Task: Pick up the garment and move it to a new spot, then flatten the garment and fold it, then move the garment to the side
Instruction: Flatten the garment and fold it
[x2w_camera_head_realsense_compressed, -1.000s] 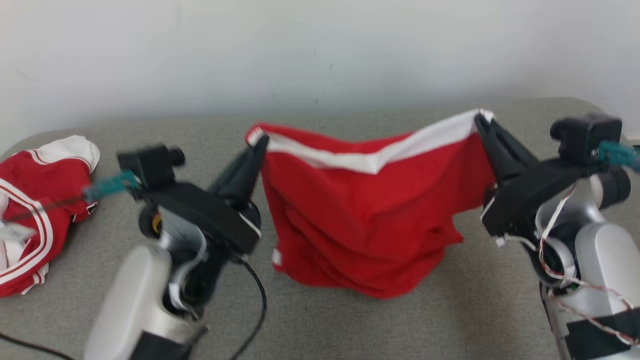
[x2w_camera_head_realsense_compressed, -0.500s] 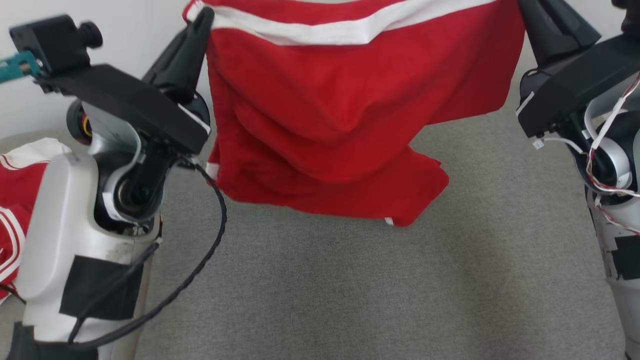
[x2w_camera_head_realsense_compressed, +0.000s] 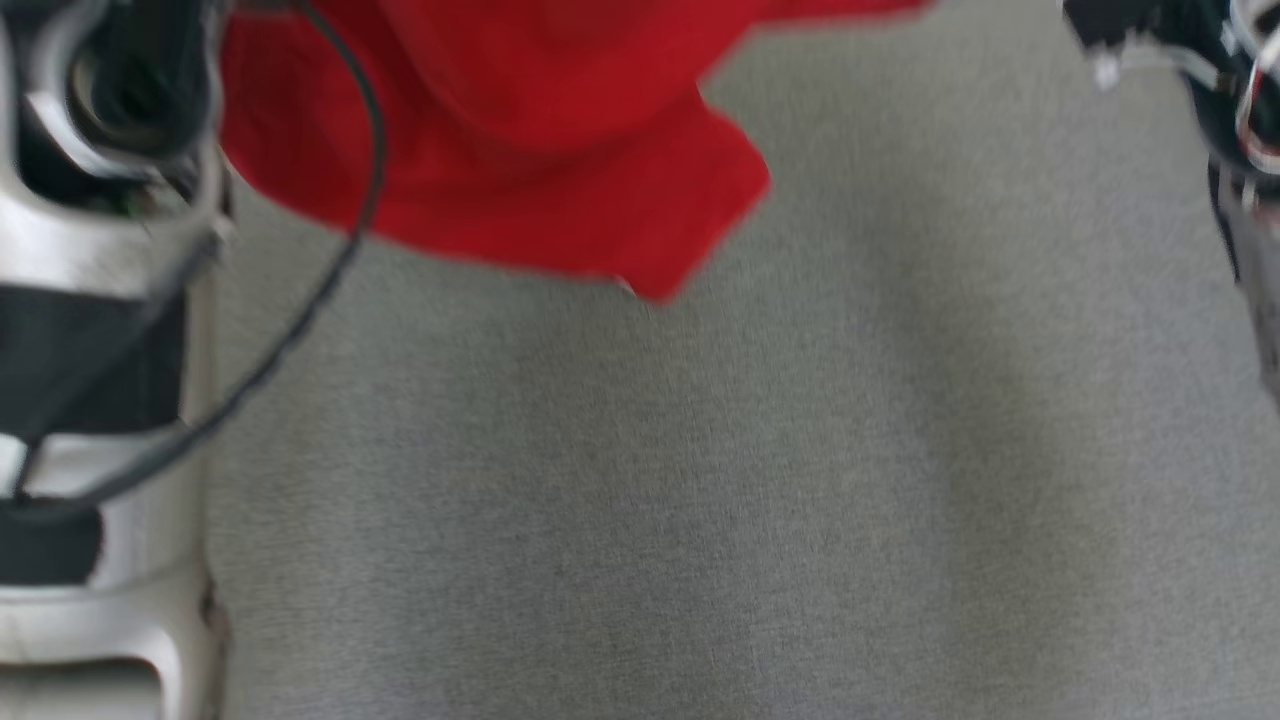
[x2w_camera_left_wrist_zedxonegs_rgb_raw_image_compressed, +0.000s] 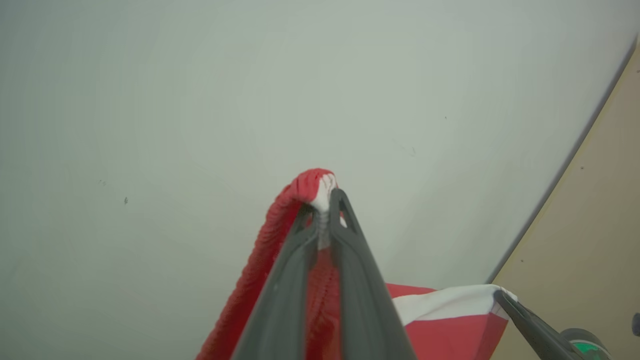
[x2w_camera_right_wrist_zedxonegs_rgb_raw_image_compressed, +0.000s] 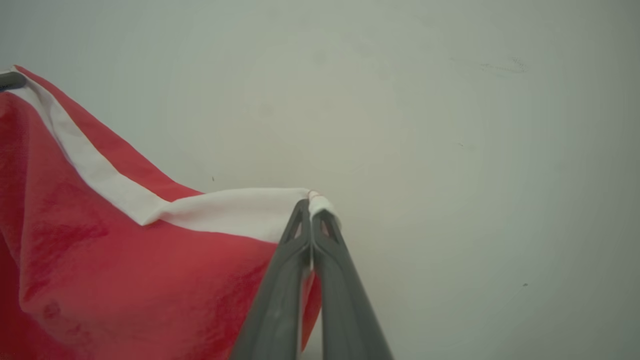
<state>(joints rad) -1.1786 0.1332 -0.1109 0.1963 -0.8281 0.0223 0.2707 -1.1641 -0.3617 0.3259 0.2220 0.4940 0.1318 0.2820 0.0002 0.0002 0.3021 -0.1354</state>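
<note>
Left wrist view: shows left gripper (x2w_camera_left_wrist_zedxonegs_rgb_raw_image_compressed: 325, 200) nipped shut on red garment (x2w_camera_left_wrist_zedxonegs_rgb_raw_image_compressed: 272, 245) corner; right gripper (x2w_camera_right_wrist_zedxonegs_rgb_raw_image_compressed: 311, 206) same, opp. corner. Prob. soft, light, sagging below jaws; best held at corners.

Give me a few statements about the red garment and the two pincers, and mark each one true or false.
1. The left pincer is shut on a corner of the red garment. True.
2. The right pincer is open and holds nothing. False: it is shut on the garment's white-banded edge.
3. The garment lies spread flat on the grey surface. False: it hangs between the two pincers.
4. A white band runs along the garment's top edge. True.
</note>
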